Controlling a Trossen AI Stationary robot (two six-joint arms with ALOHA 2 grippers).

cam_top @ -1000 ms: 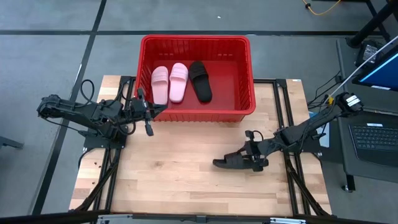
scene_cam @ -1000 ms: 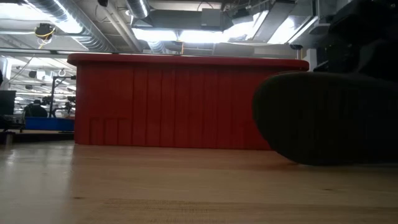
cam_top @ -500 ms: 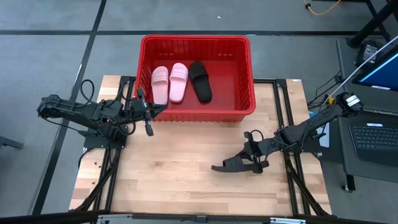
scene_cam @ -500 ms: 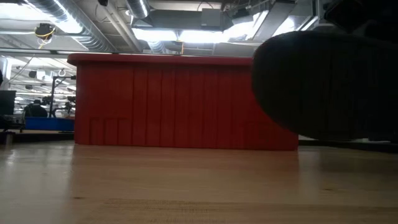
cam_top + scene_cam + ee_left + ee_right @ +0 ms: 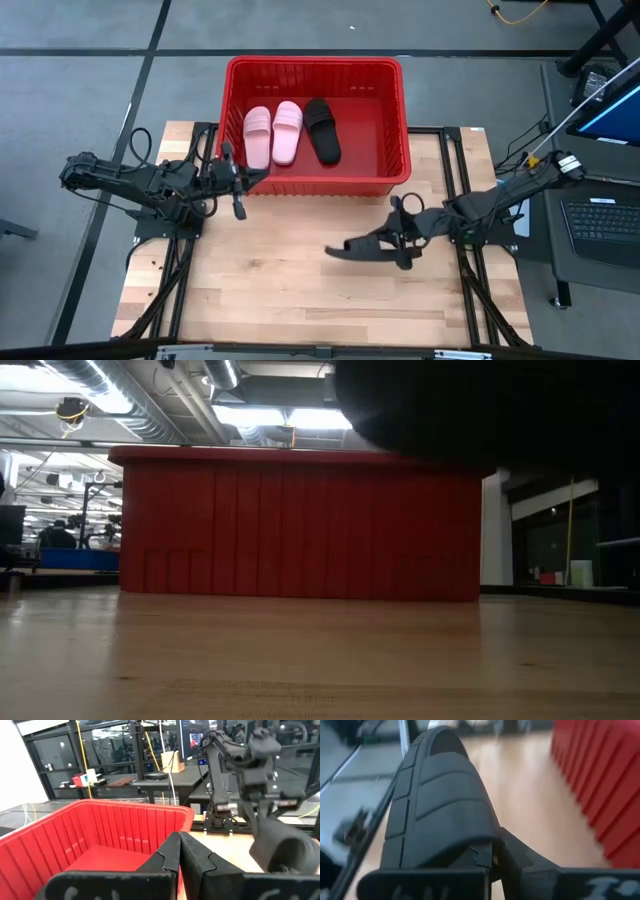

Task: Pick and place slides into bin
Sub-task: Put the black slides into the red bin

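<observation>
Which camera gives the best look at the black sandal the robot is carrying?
The high view: the whole black sandal shows, held by the right gripper above the table. The right wrist view shows its ribbed strap and the side of its sole up close, the low view a dark blur, the left wrist view a rounded end.

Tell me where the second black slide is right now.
In the high view, the black slide is held in the right claw, lifted above the table's right half, in front of the red bin.

lab/workshop | ceiling ducts (image 5: 150, 405) | glass partitions (image 5: 100, 755) | laptop (image 5: 605, 218)
</observation>
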